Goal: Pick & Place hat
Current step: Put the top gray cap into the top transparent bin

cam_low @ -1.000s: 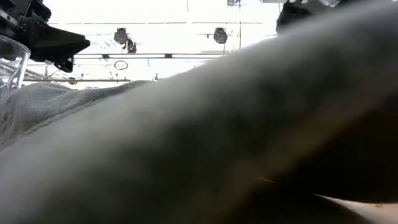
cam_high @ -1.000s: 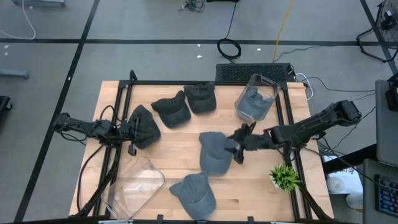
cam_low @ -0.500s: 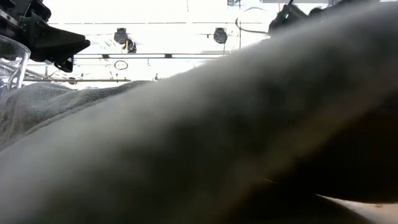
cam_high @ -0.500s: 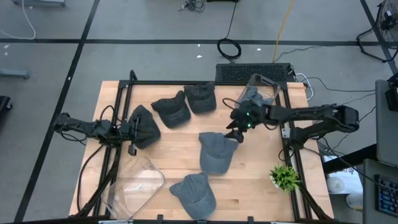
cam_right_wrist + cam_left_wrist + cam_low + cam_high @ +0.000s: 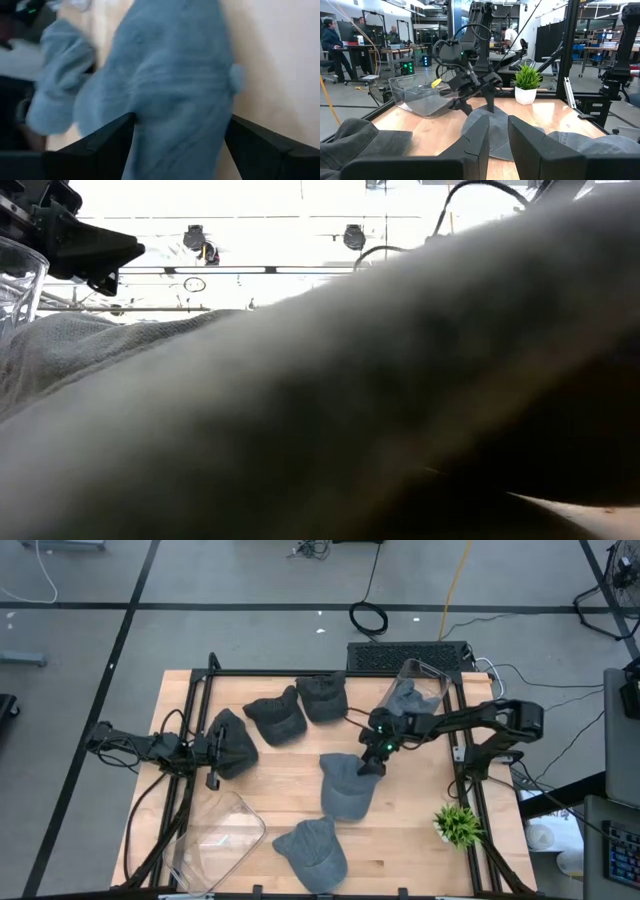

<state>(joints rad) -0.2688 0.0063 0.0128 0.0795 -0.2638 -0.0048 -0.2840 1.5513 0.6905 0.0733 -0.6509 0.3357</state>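
While the low view is almost wholly filled by blurred grey fabric pressed close to its lens, the high view lays out the table [image 5: 400, 840] plainly. At the near edge a grey hat [image 5: 312, 852] lies by the middle, with a clear plastic bin [image 5: 218, 836] tipped over at the near left corner and a small potted plant [image 5: 458, 824] at the near right corner. Toward the middle of the table lies a second grey hat [image 5: 345, 785]. The right end effector [image 5: 371, 760] is down at the far right edge of this hat; the right wrist view shows its two dark fingers [image 5: 90, 150] spread apart with the hat's grey cloth between them, not clamped on it. At the left edge the left end effector [image 5: 212, 752] waits, raised and stretched out, just beside a dark hat [image 5: 232, 742]; in the left wrist view its fingers [image 5: 477, 145] stand a narrow gap apart with nothing between them. Farther back, two more dark hats [image 5: 276, 718] [image 5: 322, 696] lie side by side near the far edge. At the far right corner a second clear bin [image 5: 412, 695] holds another grey hat [image 5: 402, 700]. Beyond the table, the left wrist view shows people [image 5: 330, 42] in the room.
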